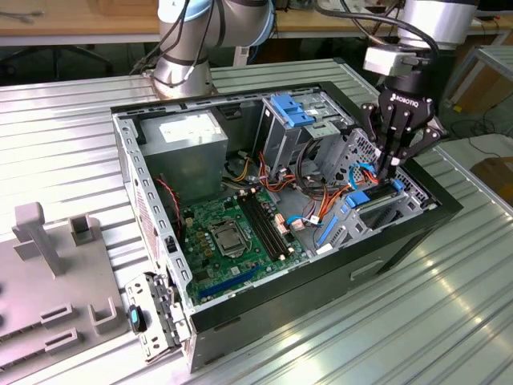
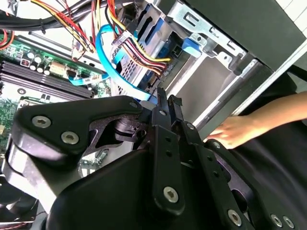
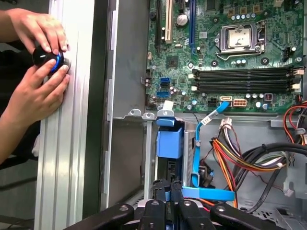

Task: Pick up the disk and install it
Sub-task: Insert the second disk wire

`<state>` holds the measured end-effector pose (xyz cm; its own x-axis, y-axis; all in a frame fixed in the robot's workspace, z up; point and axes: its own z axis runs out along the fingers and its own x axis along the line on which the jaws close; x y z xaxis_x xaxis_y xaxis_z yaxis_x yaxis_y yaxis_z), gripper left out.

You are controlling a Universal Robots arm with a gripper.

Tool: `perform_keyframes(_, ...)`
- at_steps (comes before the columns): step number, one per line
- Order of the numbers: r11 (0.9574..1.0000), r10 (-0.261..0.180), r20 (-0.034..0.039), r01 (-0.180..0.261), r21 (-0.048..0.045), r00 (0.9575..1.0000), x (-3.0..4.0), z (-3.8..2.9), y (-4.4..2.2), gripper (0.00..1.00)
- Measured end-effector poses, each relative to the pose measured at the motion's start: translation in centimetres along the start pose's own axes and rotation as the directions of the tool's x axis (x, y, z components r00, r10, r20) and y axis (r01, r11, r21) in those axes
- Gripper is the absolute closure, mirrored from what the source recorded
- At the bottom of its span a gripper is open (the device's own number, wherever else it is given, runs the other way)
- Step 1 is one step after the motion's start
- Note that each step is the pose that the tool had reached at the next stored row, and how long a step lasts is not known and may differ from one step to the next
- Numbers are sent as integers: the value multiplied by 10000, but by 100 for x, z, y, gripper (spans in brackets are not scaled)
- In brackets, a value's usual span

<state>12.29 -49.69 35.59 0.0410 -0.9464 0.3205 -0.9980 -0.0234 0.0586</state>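
The disk [image 1: 375, 204], dark with blue side rails, lies slid into the drive bay at the case's corner on the exterior view's right. My gripper [image 1: 384, 172] hangs slightly tilted over the bay's inner end, its fingers nearly closed and the tips at or just above the disk's blue rail end. In both wrist views the black fingers [image 2: 165, 103] are nearly closed, most likely on something thin. In the first wrist view the gripper [image 3: 166, 186] points at a blue plastic piece [image 3: 169, 143] of the bay, beside a light blue data cable [image 3: 201, 143].
The open computer case [image 1: 401, 241] holds the green motherboard [image 1: 228, 233], a grey power supply [image 1: 188, 144], an upper metal cage with blue tab [image 1: 292, 108] and bundles of coloured wires [image 3: 240, 158]. A person's hands [image 3: 38, 62] work a black knob beside the case. Grey fixtures [image 1: 48, 241] stand at the exterior view's left.
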Motion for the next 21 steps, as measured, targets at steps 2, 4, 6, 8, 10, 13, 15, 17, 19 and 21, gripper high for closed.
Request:
perform_keyframes(2,10000,-53,141,53,21,9999,14,27,6,84)
perform_keyframes(4,9999,-128,210,127,51,9997,9,43,5,84)
perform_keyframes(6,9996,-242,245,239,134,9994,9,48,6,84)
perform_keyframes(8,9992,-337,317,330,215,9989,9,52,7,84)
perform_keyframes(10,9989,-394,481,382,257,9981,15,60,17,84)
perform_keyframes(13,9987,-439,783,416,305,9960,66,93,40,84)
perform_keyframes(15,9985,-458,1009,426,343,9938,106,113,44,84)
perform_keyframes(17,9984,-460,1140,419,377,9924,129,123,46,84)
perform_keyframes(19,9982,-463,1365,406,439,9896,163,139,49,84)
perform_keyframes(21,9980,-459,1473,389,501,9880,193,151,55,84)
